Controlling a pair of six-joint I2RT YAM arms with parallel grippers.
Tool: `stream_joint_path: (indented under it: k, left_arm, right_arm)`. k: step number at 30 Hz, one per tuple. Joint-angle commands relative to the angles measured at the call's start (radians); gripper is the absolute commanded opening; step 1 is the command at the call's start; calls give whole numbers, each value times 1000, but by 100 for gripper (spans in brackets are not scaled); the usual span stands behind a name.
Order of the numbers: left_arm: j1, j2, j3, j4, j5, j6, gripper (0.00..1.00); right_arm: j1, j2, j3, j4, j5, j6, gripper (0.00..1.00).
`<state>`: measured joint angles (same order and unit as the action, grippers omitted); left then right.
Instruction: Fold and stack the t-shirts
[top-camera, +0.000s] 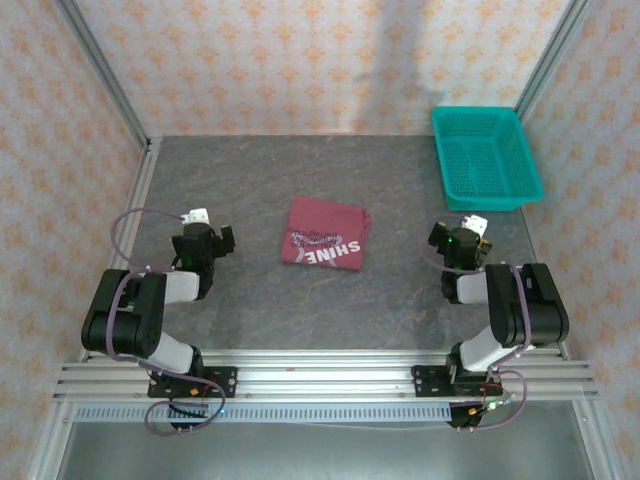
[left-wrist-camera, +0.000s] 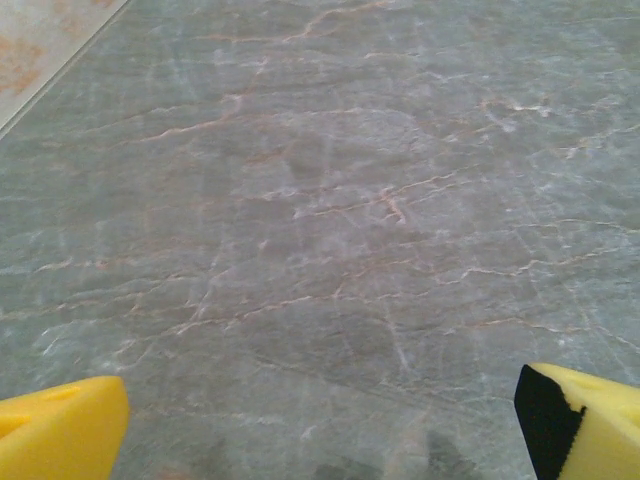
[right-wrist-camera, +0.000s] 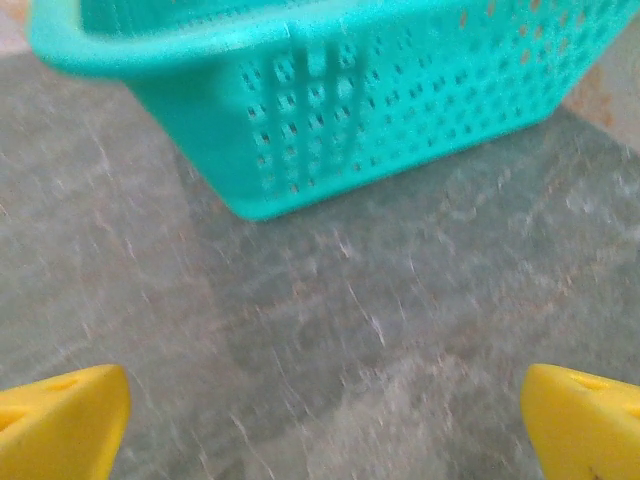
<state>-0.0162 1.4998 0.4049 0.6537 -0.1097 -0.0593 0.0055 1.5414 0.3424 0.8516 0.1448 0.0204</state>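
Now the folded maroon t-shirt is lying in the table's middle.
The left gripper and right gripper are hanging wide open.

A blue-green basket with lots of little holes sits at the far right corner of the gray table. The table has thin pale lines like stone. The walls have little orange shapes on them

The left claw hangs over the grey veined desk, yellow fingertips spread wide. Past the desk's far left edge lies something pale, perhaps a wall.
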Motion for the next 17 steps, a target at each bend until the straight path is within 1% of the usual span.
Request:
stream_joint_path:
  k: [1, 3, 5, 10, 12, 17]
  left_arm:
    - [-6, -2, 6, 122, 28, 49, 100]
    - [-7, -4, 7, 115, 28, 49, 100]
    - [-6, -5, 8, 109, 29, 48, 100]
    - [-6, -6, 8, 112, 29, 49, 100]
    - [-7, -6, 8, 109, 28, 50, 100]
    - [-6, -6, 8, 109, 27, 49, 100]
  right_arm:
    - [11, -15, 14, 62, 19, -8, 99]
    - [19, -11, -14, 123, 67, -2, 99]
    - [26, -6, -42, 186, 74, -8, 99]
    - [22, -2, -6, 116, 64, -8, 100]
    - [24, 3, 21, 76, 40, -17, 99]
    - [24, -1, 12, 88, 39, -20, 99]
